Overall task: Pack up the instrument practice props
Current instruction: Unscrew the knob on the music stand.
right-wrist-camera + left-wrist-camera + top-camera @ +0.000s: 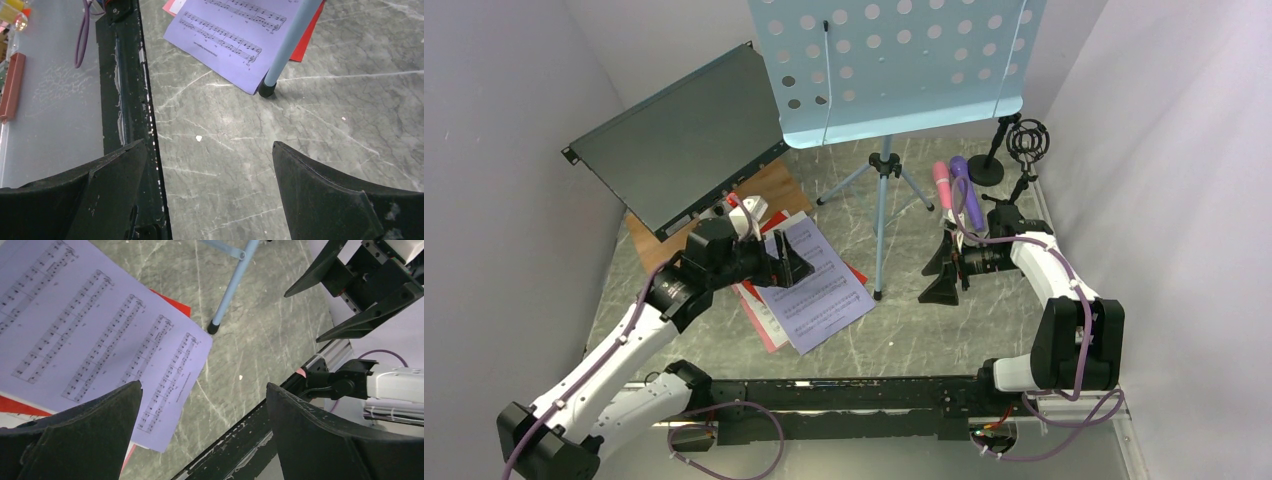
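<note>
The left gripper (791,267) and right gripper (940,271) gape wide, both empty; the left hangs over a pale printed sheet-music page (822,292) lying on a red page (172,304), left of centre on the marbled table (924,330); the perforated light-blue music rack (894,60) stands toward the far edge.

Light-blue perforated music rack (894,65) upright on tripod; sheet-music pages (816,288) stacked flat by its foot; pink microphone (941,183) and purple microphone (964,180) lying beside two black mic supports (988,173).

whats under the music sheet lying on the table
A red page pokes out from under the music sheet at two edges. Most of it is covered, so any further pages there cannot be seen.
</note>
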You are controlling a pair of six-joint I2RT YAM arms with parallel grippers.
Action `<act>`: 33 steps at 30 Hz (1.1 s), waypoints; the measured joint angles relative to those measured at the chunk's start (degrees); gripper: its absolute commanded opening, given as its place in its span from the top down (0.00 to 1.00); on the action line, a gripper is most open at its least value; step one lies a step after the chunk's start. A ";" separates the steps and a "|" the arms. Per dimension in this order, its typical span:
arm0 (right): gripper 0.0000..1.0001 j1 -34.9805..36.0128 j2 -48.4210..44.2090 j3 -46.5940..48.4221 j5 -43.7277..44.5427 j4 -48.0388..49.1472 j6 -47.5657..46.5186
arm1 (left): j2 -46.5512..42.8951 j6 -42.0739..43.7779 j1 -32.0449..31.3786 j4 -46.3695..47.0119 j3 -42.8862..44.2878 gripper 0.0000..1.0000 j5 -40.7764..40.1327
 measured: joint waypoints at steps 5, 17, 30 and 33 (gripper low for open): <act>0.00 -0.57 -0.07 0.00 1.09 1.07 1.57 | 1.86 -1.53 0.00 4.11 -0.96 0.01 2.54; 0.00 -2.27 -3.61 -0.02 6.67 9.79 10.08 | 9.73 -0.52 -8.31 13.57 -2.01 0.00 2.75; 0.00 -2.27 -6.71 -0.22 4.42 40.92 44.68 | 22.23 7.23 -16.83 30.71 -1.60 0.01 -9.75; 0.01 -2.16 -6.58 -2.23 8.52 57.20 64.72 | 24.79 6.67 -16.83 31.61 -1.11 0.01 -11.06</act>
